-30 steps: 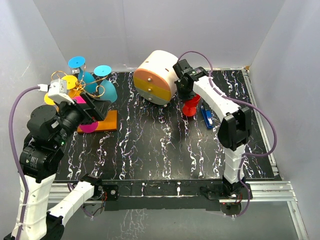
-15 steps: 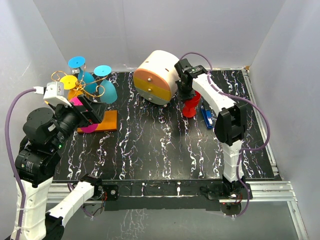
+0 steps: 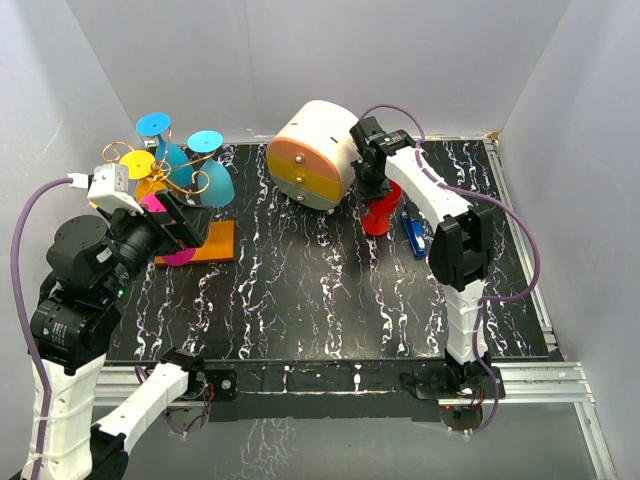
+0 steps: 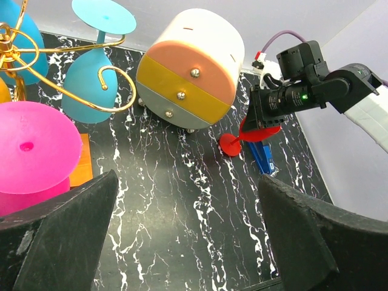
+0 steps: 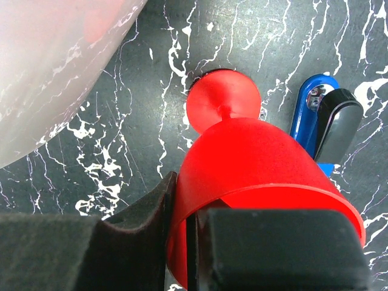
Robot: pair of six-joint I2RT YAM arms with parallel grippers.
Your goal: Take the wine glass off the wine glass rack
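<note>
Pinches red wine glass (image 5: 260, 157) by the bowl wall with right gripper (image 5: 189, 213), stem slanting ahead and down, foot apparently on table (image 3: 300, 300). Holds left gripper (image 4: 182, 227) spread wide, empty, nearer wine glass rack (image 3: 215, 243), pink glass (image 4: 33, 157) by its left finger.

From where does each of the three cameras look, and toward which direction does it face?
Top external: high behind the bases, looking down on the table; both arms show.
Left wrist: on the left arm, facing across to the drawer box; its open left pincer frames the bottom.
Right wrist: looking down the right pincer, which grips the red wine glass.
Shared: all three show that glass.
</note>
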